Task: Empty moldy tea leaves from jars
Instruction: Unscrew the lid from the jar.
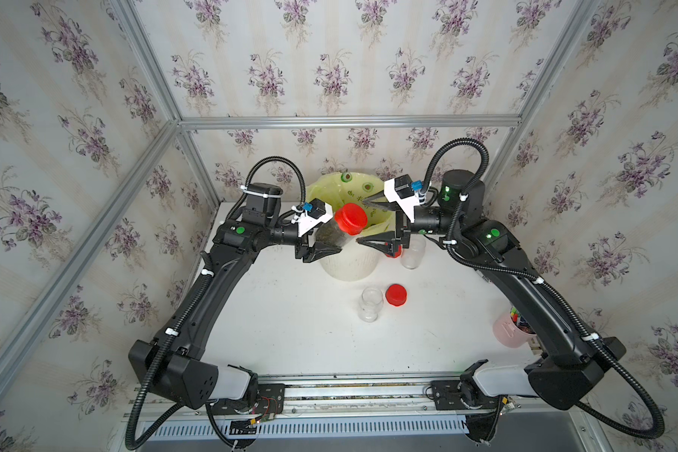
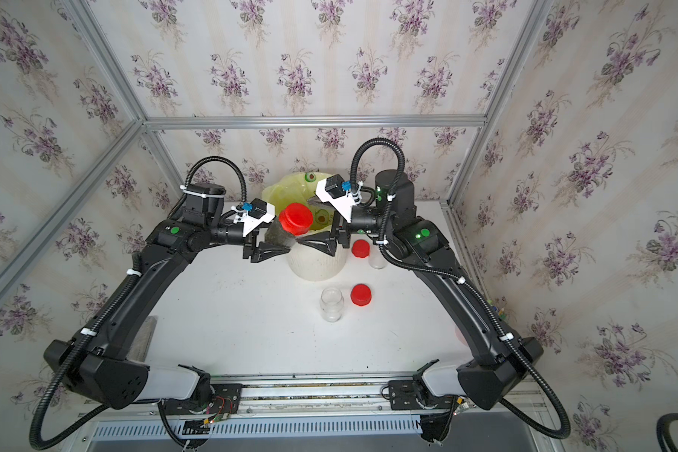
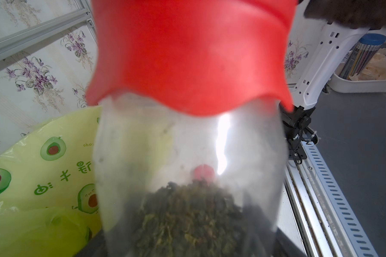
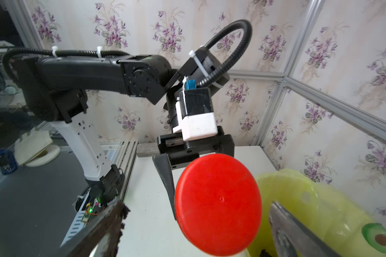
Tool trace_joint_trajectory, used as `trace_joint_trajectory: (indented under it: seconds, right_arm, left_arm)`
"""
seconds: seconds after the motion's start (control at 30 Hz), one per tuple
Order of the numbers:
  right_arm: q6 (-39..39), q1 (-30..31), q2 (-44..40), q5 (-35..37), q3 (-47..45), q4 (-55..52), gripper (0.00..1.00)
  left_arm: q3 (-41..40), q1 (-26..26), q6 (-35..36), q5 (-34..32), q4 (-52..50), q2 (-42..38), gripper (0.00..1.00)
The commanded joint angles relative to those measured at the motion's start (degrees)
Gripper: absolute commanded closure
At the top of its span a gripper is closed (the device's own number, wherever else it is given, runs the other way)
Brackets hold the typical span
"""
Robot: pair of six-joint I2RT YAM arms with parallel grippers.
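A clear jar (image 1: 329, 235) with a red lid (image 1: 351, 218) hangs tilted over the bin's near rim, with my left gripper (image 1: 325, 240) shut on its body. Dark tea leaves (image 3: 187, 218) fill its lower part in the left wrist view, under the lid (image 3: 192, 55). My right gripper (image 1: 361, 221) is open wide; its fingers stand on either side of the lid (image 4: 217, 204) without touching it. Dark crumbs cling to one finger (image 4: 103, 229). Two more jars, clear and lidless, stand on the table: one (image 1: 370, 303) in the middle, one (image 1: 412, 252) by the right arm.
The white bin (image 1: 349, 268) with its yellow-green liner (image 1: 325, 188) stands at the back, a few dark bits inside. One loose red lid (image 1: 396, 294) lies beside the middle jar, another (image 2: 360, 248) right of the bin. A pink cup (image 1: 511, 332) stands at the right edge.
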Motion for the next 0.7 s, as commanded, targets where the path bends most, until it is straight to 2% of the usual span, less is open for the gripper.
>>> trace_joint_trajectory:
  seconds: [0.0, 0.13, 0.23, 0.4, 0.67]
  right_arm:
    - [11.92, 0.13, -1.64, 6.69, -0.45, 4.8, 0.02]
    - [18.74, 0.41, -2.89, 13.44, -0.54, 2.84, 0.02]
    - [20.94, 0.98, -3.03, 14.28, -0.83, 1.12, 0.02]
    - [22.95, 3.01, -2.23, 18.46, -1.37, -0.93, 0.03]
    - [23.1, 5.31, -0.43, 20.0, -1.96, -1.33, 0.04]
  left_arm:
    - [0.45, 0.04, 0.21, -0.32, 0.73, 0.06, 0.25]
    - [0.49, 0.04, 0.29, -0.54, 0.79, 0.06, 0.25]
    - [0.36, 0.04, 0.3, -0.57, 0.74, 0.06, 0.25]
    - [0.41, 0.03, 0.33, -0.42, 0.76, -0.02, 0.25]
    - [0.41, 0.01, 0.27, -0.4, 0.69, -0.02, 0.25]
